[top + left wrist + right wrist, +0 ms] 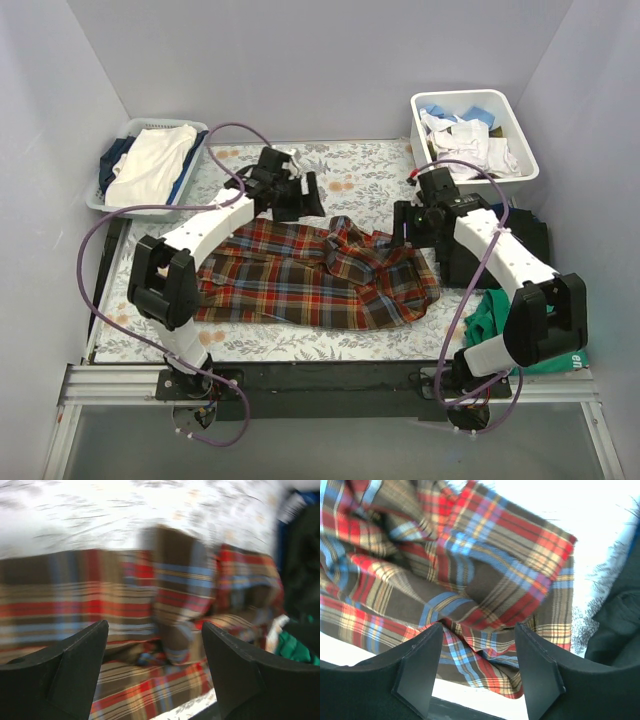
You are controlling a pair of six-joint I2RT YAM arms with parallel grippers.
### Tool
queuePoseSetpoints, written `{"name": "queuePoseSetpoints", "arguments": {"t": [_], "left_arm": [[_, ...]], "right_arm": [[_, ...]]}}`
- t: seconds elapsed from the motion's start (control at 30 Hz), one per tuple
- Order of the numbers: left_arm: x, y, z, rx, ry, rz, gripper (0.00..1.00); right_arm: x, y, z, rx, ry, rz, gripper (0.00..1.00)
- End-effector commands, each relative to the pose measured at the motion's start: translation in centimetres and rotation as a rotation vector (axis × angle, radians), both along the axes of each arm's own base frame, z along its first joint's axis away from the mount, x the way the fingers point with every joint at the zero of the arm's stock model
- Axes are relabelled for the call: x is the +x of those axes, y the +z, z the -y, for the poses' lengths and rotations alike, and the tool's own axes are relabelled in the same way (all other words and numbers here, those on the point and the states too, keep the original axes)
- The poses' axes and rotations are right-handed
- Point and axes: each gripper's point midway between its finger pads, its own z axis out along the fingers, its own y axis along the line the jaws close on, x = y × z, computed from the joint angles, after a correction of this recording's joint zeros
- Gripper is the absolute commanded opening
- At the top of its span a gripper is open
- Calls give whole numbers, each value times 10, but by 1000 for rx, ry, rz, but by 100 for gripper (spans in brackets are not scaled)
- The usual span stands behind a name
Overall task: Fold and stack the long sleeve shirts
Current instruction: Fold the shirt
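The plaid flannel shirt [310, 275] in red, brown, blue and yellow lies crumpled across the middle of the table. It also shows in the left wrist view [150, 605] and in the right wrist view [470, 570]. My left gripper [300, 197] is open and empty above the shirt's far edge. My right gripper [412, 228] is open and empty above the shirt's right end. A pile of black folded garments [520, 240] lies to the right, under the right arm.
A white basket [130, 160] with white and blue clothes stands at the back left. A white bin [515, 140] with white and blue clothes stands at the back right. A green garment [490, 315] lies at the near right. The tablecloth [350, 180] is floral.
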Motion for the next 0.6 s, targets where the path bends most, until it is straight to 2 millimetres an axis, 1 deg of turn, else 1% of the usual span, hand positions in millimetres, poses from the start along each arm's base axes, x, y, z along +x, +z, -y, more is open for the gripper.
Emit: {"name": "queuePoseSetpoints", "arguments": {"t": [0.0, 0.03, 0.07, 0.1, 0.13, 0.17, 0.23, 0.27, 0.33, 0.37, 0.43, 0.47, 0.5, 0.53, 0.57], "left_arm": [[-14, 43, 81, -118, -272, 129, 76], [-16, 45, 91, -108, -316, 155, 77], [-25, 46, 109, -106, -368, 165, 79], [-21, 43, 119, -91, -379, 176, 79], [-23, 40, 126, -80, -402, 177, 80], [-30, 37, 138, -78, -436, 177, 80], [-31, 29, 156, -64, -471, 183, 80], [-40, 27, 170, -47, -527, 208, 81], [-42, 19, 188, -9, -570, 239, 82], [-52, 16, 201, 9, -617, 258, 83], [-56, 5, 214, 29, -649, 261, 84], [-61, 2, 220, 36, -667, 265, 84], [-63, 1, 223, 45, -689, 276, 85], [-67, -3, 227, 49, -707, 275, 85], [-72, -2, 233, 52, -724, 289, 84]], "right_arm": [[17, 2, 34, 45, -223, -27, 66], [19, 2, 41, 61, -252, -34, 65], [22, 2, 52, 75, -286, -40, 65], [27, 6, 56, 81, -298, -30, 65], [28, 5, 60, 77, -298, -30, 65], [30, 7, 67, 64, -315, -26, 64], [34, 12, 73, 58, -315, -10, 64], [35, 12, 76, 65, -325, -14, 64], [35, 14, 78, 88, -331, -18, 64], [35, 14, 80, 115, -340, -26, 64], [35, 14, 82, 150, -362, -42, 64], [34, 15, 77, 178, -350, -49, 64], [36, 14, 85, 187, -374, -53, 64], [38, 16, 88, 196, -386, -52, 64], [38, 16, 87, 207, -382, -57, 64]]}}
